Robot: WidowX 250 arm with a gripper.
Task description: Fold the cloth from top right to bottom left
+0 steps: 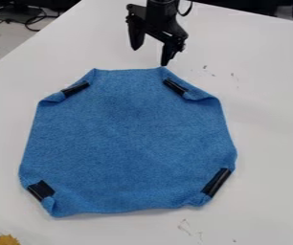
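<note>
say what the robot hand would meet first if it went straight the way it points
Probably the white table beside the blue cloth; depth is unclear, so the hand might catch the cloth's top edge first.

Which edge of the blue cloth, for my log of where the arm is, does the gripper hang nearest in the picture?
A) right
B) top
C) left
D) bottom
B: the gripper hangs just beyond the top edge of the blue cloth, with its jaws apart.
</note>
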